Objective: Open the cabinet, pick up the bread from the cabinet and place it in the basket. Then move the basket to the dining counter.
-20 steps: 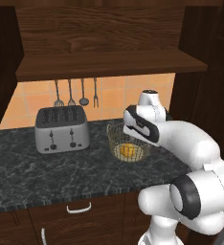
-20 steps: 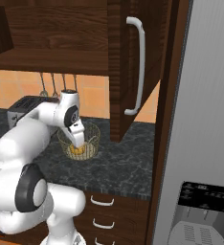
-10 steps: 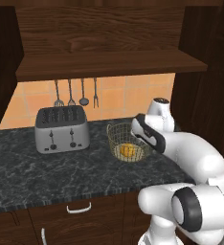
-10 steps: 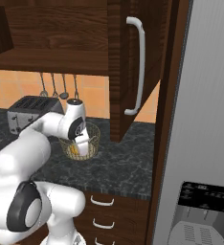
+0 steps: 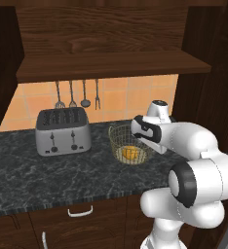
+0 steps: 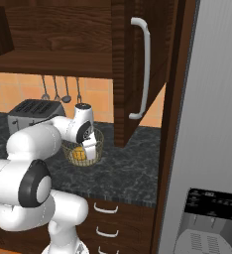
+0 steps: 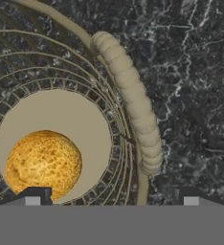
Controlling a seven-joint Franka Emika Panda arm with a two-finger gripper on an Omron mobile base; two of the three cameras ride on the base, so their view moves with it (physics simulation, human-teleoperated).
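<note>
On the tan base of the basket lies the bread, a small round golden-orange bun with a pitted crust; from the hand view it sits at the lower left of the circular base, off-centre and near the mesh wall. Basket: round, open-topped, pale brass wire, upright on the black speckled countertop, just right of the toaster and apart from it. Along one stretch of its rim runs a beige ribbed handle (a padded-looking roll, seen from above in the hand view). Gripper: directly above the basket's rim, pointing down, its two dark fingertips spread wide with nothing between them, one tip over the bun's side of the basket and the other over the countertop outside the rim. From the right base view the hand hangs over the right side of the basket. Arm: white, dark joints, bent over the counter edge. Behind the toaster, four utensils hang against the orange tiled wall. Above, the cabinet, dark brown wood, stands open, its door swung outward with a long silver bar handle. Below the counter, drawers with short curved handles; at the right, a grey refrigerator.
</note>
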